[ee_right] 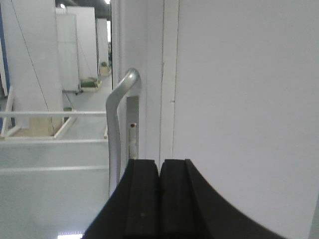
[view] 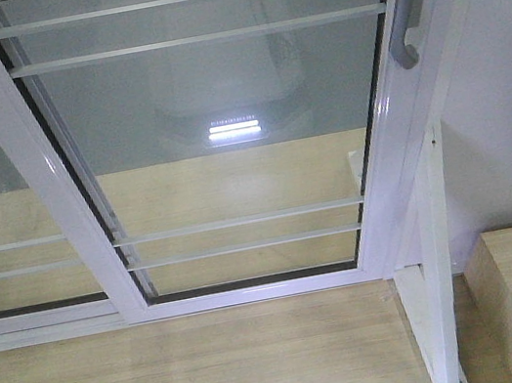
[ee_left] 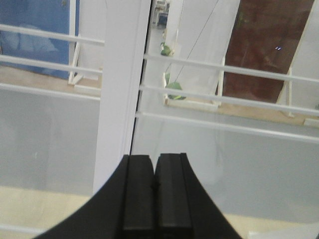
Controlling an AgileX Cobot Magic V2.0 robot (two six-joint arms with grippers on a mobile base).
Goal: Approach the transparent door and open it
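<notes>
Both left pincer (ee_left: 154, 167) and right pincer (ee_right: 160, 168) are pressed together; the transparent door (view: 222, 108), heavy and fragile glass, likely slides best by its curved handle (ee_right: 117, 124).

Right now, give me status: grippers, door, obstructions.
Left gripper and right gripper empty, jaws shut. Transparent door looks closed, handle ungrasped. Nothing seen blocking handle.

Both are matte black: the left end effector (ee_left: 154, 167) and right end effector (ee_right: 159, 169) each show two flat rectangular pads (ee_left: 138, 194) — flaring just behind them into a curved shell (ee_left: 107, 226).
</notes>
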